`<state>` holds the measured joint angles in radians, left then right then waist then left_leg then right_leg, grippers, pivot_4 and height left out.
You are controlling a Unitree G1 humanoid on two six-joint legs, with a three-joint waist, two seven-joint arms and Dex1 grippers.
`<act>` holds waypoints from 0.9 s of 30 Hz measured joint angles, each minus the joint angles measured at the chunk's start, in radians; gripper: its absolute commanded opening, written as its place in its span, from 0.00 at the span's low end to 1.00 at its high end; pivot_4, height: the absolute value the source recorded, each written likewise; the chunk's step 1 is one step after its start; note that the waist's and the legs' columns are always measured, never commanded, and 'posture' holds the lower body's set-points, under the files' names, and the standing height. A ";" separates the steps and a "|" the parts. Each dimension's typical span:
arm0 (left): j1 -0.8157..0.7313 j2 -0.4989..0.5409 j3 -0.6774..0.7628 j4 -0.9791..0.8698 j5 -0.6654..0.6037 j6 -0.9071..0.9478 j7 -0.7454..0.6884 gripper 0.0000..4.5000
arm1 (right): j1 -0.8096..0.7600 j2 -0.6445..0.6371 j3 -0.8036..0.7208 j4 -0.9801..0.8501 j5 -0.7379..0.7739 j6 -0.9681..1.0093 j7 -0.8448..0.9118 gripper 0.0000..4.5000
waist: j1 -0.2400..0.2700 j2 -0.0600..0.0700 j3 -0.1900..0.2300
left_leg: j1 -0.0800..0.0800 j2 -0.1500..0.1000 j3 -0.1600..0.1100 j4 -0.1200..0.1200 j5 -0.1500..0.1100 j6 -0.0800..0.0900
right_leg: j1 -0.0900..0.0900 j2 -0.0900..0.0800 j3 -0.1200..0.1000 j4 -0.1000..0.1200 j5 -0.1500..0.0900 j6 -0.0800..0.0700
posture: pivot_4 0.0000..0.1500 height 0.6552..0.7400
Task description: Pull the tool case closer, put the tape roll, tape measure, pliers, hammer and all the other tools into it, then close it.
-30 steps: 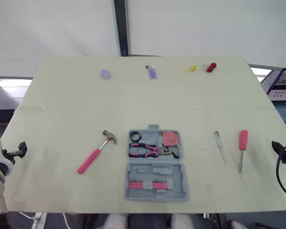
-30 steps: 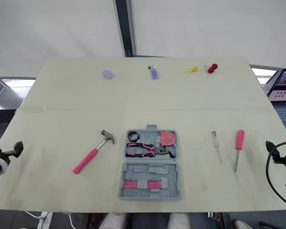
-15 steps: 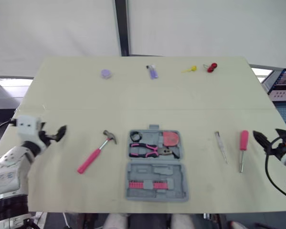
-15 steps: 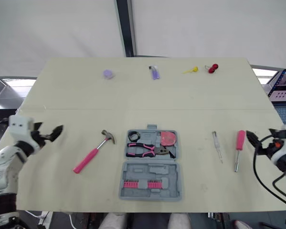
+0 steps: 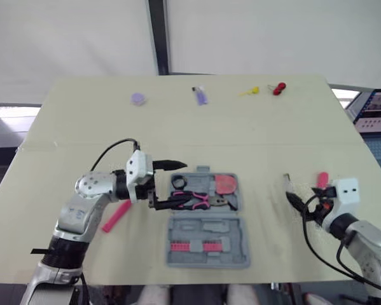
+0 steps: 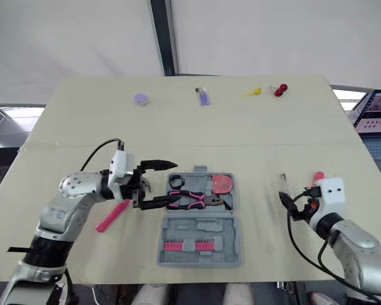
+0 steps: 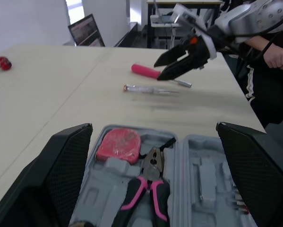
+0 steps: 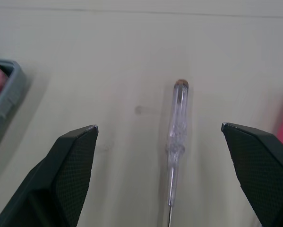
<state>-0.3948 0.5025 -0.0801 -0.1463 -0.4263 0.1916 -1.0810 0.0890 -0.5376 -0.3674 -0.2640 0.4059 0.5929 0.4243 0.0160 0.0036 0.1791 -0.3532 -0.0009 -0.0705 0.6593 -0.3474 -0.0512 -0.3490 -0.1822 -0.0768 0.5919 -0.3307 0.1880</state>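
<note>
1. Grey plastic is what my left gripper now reaches. A second ago it hung off the table's left edge; since then it has swung in over the hammer to the left end of the tool case.
2. Its fingers are spread wide. One lies over the case's far left corner and the other beside the pink handles of the pliers.
3. My right gripper has come in too, from the right edge. It hangs low over the clear-handled screwdriver, fingers wide apart on either side and holding nothing.
4. The case lies open near the front edge, right before me. The tape roll, tape measure and pliers sit in its far half, and a strip of pink bits sits in the near half.
5. Both hands are starting the next pick, I judge. The pulling-in looks done, while the hammer, the clear screwdriver and the pink-handled screwdriver lie on the table outside the case.
6. My left hand has passed beyond the hammer, so I cannot say whether it is after the hammer or means to steady the case.
7. Small purple, yellow and red things lie along the far edge, well apart from everything; I cannot tell what they are.
8. No brand, label or writing is legible on the case or any tool.
</note>
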 measured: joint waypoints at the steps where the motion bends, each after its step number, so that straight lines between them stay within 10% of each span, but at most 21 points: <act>1: -0.011 -0.021 -0.010 0.000 0.000 -0.016 -0.006 1.00 | -0.002 0.008 0.009 0.001 -0.014 -0.007 -0.012 0.98 | 0.002 0.000 0.000 | 0.000 0.000 0.000 0.000 0.000 0.000 | 0.000 0.000 0.000 0.000 0.000 0.000 | 1.00 1.00; 27: 0.011 -0.107 -0.057 0.042 0.043 -0.141 0.057 1.00 | -0.128 0.159 0.086 0.413 -0.176 -0.418 -0.047 0.98 | -0.016 0.001 0.000 | 0.001 0.000 0.000 0.000 0.000 0.000 | 0.001 0.000 0.000 0.000 0.000 0.000 | 1.00 1.00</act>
<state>-0.3839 0.3954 -0.1372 -0.1042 -0.3837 0.0509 -1.0238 -0.0393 -0.3784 -0.2817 0.1493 0.2301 0.1745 0.3774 -0.0003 0.0042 0.1788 -0.3523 -0.0009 -0.0710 0.6592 -0.3474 -0.0508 -0.3482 -0.1822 -0.0768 0.5921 -0.3307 0.1879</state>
